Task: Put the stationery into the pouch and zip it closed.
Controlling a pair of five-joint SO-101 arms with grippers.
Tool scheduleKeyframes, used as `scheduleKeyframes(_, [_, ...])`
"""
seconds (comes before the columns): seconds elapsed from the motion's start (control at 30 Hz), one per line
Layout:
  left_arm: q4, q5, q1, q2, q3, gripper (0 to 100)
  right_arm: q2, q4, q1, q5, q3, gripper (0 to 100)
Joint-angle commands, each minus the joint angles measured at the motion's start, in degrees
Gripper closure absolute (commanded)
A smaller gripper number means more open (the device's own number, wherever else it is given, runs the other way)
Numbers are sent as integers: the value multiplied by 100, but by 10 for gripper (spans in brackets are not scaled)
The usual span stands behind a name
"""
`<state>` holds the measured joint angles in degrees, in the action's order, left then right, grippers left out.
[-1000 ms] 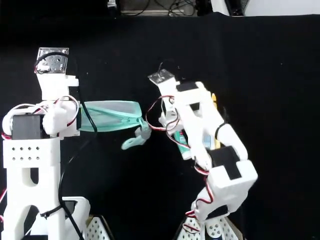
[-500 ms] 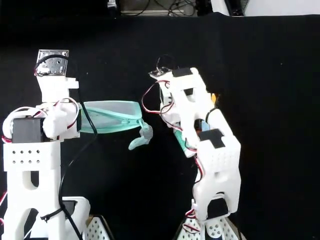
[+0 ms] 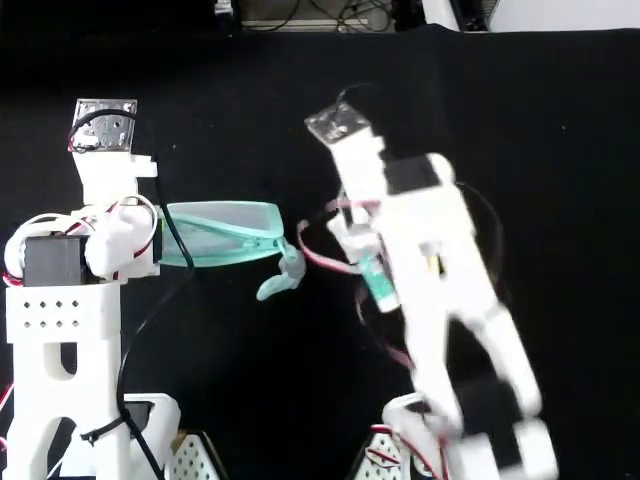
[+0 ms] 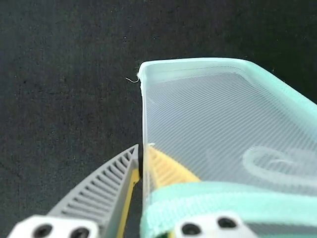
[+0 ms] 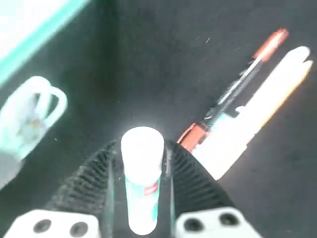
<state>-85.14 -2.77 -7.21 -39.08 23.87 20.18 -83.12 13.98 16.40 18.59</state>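
Pinching white-capped glue stick [image 5: 142, 173], right gripper [image 5: 142, 145] closed on it; pens [image 5: 257, 89] nearby. Left gripper [image 4: 140, 161] clamps mint pouch [image 4: 208, 114] edge.

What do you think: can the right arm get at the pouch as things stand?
Probably yes: only bare table lies between the pouch and the right tool, which is shut on a glue stick.

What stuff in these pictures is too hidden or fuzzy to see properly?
High view: the right arm covers most of the pens.
Left wrist view: the picture's edge cuts off the pouch, so its contents are unclear.
Right wrist view: the zip pull is blurred; the edge cuts off the pouch.
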Motion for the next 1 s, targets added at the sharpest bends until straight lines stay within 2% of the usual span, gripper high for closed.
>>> scheduleKeyframes(0.0, [35,-35,-40,-9,13,968,1842,290,62,-35,92,986])
scheduleKeyframes(0.13, [35,-18,-40,-9,13,968,3169,721,105,-35,215,986])
scheduleKeyframes(0.23, [35,-18,-40,-9,13,968,4022,826,457,-79,251,986])
scheduleKeyframes(0.37, [35,-18,-40,-9,13,969,5051,1204,1371,-721,259,986])
scheduleKeyframes(0.47, [26,-18,-40,-9,13,969,5534,2136,2127,-958,602,986])
scheduleKeyframes(0.6, [26,-18,-40,-9,22,969,5701,3640,3095,-686,1684,986])
scheduleKeyframes(0.73, [26,-26,-57,-9,22,969,5719,5204,3851,44,2853,986])
scheduleKeyframes(0.83, [18,-26,-57,-9,22,968,5701,6136,4123,615,3459,986])
scheduleKeyframes(0.97, [18,-35,-57,-9,22,968,5692,6760,4220,686,4013,986])
